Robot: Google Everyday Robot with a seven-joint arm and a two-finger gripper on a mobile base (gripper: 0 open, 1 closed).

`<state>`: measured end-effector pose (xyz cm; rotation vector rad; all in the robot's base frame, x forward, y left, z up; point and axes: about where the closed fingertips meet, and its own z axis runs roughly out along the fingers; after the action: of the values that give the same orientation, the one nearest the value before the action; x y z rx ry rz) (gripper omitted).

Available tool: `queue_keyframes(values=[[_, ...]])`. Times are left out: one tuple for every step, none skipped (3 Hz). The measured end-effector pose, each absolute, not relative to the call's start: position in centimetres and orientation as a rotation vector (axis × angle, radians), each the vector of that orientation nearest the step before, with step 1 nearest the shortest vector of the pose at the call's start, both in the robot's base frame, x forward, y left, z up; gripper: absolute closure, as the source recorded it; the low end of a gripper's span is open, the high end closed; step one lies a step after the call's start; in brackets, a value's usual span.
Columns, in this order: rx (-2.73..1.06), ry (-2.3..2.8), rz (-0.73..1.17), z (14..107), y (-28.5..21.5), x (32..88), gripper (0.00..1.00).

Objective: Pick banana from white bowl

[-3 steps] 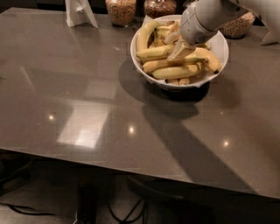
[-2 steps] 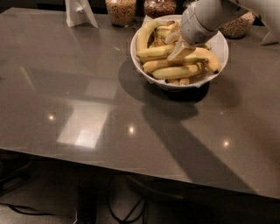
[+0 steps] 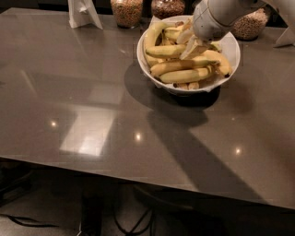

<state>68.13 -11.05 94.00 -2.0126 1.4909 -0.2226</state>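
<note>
The white bowl point(image 3: 233, 50) stands on the far right part of the grey table and is heaped with several yellow bananas point(image 3: 184, 75). My gripper point(image 3: 190, 47) reaches down into the bowl from the upper right on its white arm. Its pale fingertips sit among the top bananas near the middle of the pile. The arm's thick wrist hides the bananas at the back of the bowl.
Glass jars of grains point(image 3: 126, 11) stand along the table's far edge behind the bowl, another point(image 3: 251, 24) at the right. A white folded card stand point(image 3: 83, 13) is at the far left. The grey tabletop point(image 3: 92, 115) stretches toward the near edge.
</note>
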Motion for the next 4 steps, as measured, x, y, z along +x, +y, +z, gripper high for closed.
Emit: queue_keyframes(values=[[-2.056,1.474,-0.255,95.8,-11.5,67.8,1.0],[-2.095,1.467,-0.287,97.5,-12.1,67.2,1.0],[-2.127,1.469,-0.32,99.6,-13.0,66.0,1.0],[-2.139,1.476,-0.342,101.2,-13.8,64.7,1.0]])
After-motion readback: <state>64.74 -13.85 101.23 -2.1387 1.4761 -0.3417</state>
